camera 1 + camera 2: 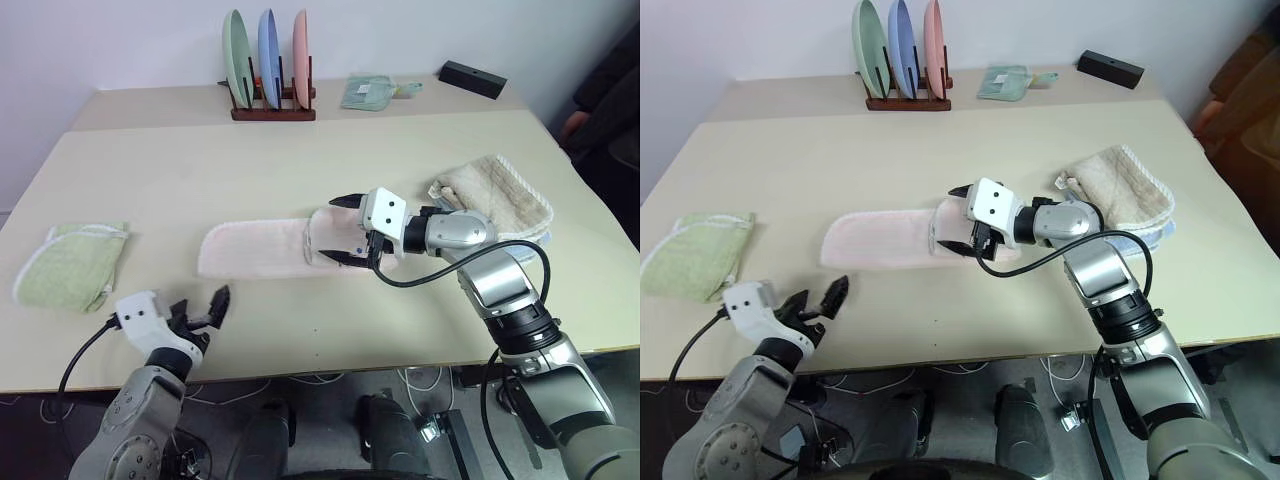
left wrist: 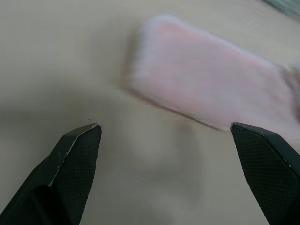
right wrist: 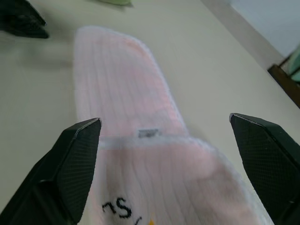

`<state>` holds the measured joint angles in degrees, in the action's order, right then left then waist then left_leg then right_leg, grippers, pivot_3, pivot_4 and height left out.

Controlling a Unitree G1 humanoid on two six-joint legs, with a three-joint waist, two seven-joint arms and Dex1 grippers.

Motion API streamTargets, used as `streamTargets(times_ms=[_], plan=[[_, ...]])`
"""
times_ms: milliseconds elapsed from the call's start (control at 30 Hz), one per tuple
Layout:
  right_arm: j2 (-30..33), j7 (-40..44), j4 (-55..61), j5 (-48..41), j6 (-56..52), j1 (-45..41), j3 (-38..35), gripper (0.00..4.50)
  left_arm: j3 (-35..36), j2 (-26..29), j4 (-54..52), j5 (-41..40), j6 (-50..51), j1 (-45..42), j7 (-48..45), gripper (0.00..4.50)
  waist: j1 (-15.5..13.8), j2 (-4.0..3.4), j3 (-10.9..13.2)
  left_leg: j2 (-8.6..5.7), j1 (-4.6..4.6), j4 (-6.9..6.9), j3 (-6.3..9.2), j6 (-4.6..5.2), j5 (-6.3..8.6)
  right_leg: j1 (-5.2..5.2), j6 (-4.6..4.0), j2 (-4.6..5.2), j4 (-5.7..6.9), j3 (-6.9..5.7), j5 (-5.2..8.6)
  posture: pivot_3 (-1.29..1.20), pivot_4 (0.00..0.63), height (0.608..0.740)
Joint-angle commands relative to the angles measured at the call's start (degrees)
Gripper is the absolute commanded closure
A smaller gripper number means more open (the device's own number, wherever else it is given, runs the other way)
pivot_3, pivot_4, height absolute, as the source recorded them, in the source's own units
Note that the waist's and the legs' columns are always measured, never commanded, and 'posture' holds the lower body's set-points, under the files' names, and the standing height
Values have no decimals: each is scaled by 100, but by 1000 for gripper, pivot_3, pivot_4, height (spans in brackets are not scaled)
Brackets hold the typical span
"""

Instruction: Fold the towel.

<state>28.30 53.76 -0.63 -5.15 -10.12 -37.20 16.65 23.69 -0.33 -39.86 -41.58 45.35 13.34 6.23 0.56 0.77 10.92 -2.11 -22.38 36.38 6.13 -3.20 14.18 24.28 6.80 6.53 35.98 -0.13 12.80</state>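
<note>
Pink towel [image 1: 262,248] lies mid-table as a long strip, right end flapped back over itself, white edging. Right wrist view adds a small label and dark handwriting [image 3: 123,209] on the flap, cut off by the frame edge. Right gripper [image 1: 348,229] hovers over the flap, fingers apart, empty. Left gripper [image 1: 200,307] near the front edge, fingers spread, empty.

Right end effector [image 3: 164,126] spread over towel [image 3: 126,140].
</note>
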Motion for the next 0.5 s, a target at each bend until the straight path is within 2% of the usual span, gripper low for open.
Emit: streamTargets(times_ms=[33, 400, 500], plan=[[-69, -51, 153, 127, 174, -42, 11, 34, 535, -193, 225, -961, 289, -409, 873, 0, 0, 2, 0, -1, 0, 0, 0, 0, 0, -2, 0, 1, -1, 0, 0, 0, 150, 740], [-133, -152, 433, 231, 100, 67, -16, 34, 574, 122, 1651, -2658, 742, -1916, 1759, 0, -122, -2, -2, -8, 2, 6, 4, -9, -5, -11, -1, 4, -2, -1, -1, 0, 150, 740], [-106, -169, 488, 268, 119, 116, -16, 0, 461, 38, 2011, -2939, 667, -2289, 1989, 824, -156, -1, -2, -12, 0, 14, 14, -14, -8, -21, -1, 4, -5, -4, -1, 0, 150, 740]])
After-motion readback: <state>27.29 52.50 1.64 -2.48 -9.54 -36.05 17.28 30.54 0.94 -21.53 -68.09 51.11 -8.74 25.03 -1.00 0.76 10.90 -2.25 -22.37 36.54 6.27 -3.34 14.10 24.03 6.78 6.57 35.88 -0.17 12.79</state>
